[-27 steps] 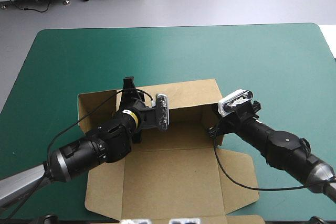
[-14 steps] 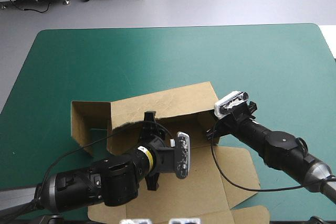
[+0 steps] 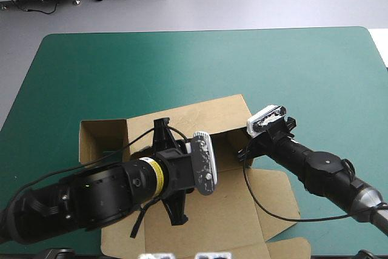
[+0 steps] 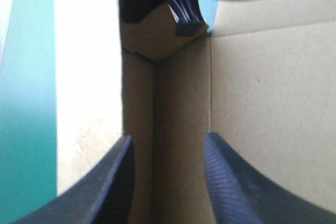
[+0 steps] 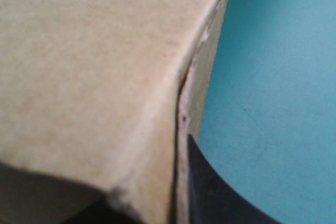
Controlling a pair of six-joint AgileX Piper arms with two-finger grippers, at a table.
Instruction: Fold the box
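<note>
The brown box (image 3: 206, 119) lies in the middle of the table, its back wall raised and leaning, its left side flap (image 3: 103, 137) standing up. My left gripper (image 3: 182, 171) hovers over the box's floor, open, looking along the inner crease of the back wall (image 4: 178, 129). A strip of board shows between its fingers (image 4: 113, 182). My right gripper (image 3: 250, 148) is shut on the box's back right corner (image 5: 94, 66), and one black finger (image 5: 210, 192) lies along the outer wall. It also shows far ahead of the left gripper (image 4: 184, 17).
The right side flap (image 3: 276, 201) lies flat on the teal-green cover (image 3: 182, 65). The front panel reaches the table's near edge. Cover shows on the left, right and far sides of the box, widest toward the far edge.
My left arm pulled back from the back left wall to over the box's floor and turned. The back wall tilted and the left flap swung outward. The right gripper stayed at its corner.
</note>
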